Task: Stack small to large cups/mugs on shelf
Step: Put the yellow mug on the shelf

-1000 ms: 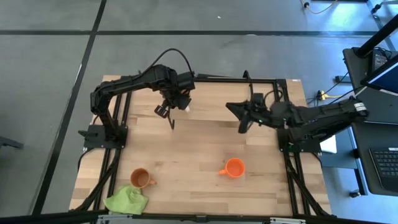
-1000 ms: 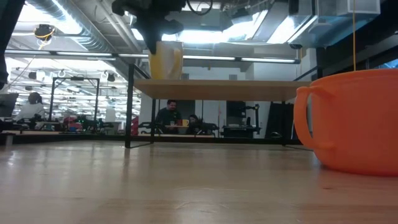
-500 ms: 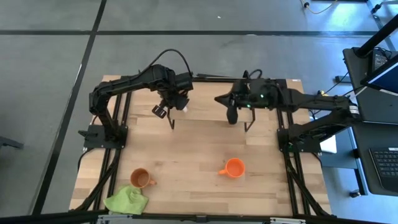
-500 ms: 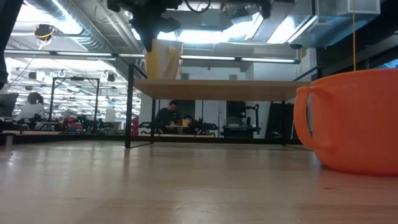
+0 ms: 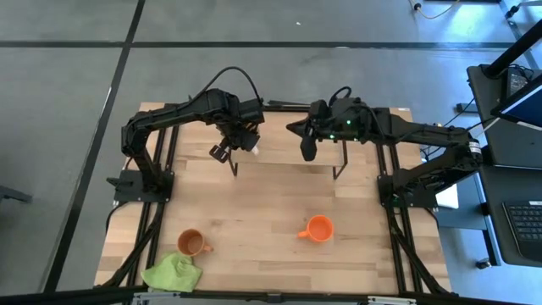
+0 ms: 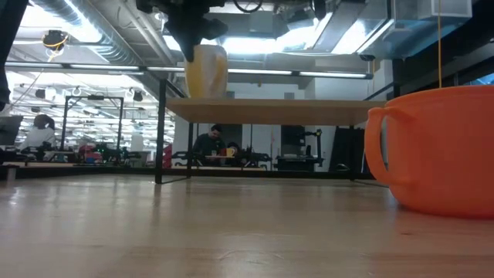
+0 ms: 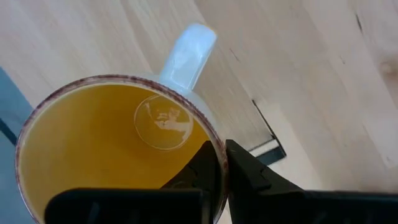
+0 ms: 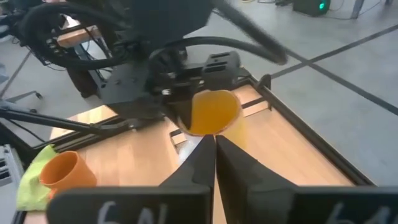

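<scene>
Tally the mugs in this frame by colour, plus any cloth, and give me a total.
White mug with yellow inside: 1, gripped at its rim by the left gripper over the shelf
Orange mugs: 2, on the table
Lime-green cloth: 1
Total: 4 things, 3 of them mugs

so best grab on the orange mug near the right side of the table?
Probably the rim, from straight above: the orange mug stands upright, mouth open. Its handle points toward the left arm's side, so pinch the wall opposite, one finger inside. The right claw is nearer.
</scene>
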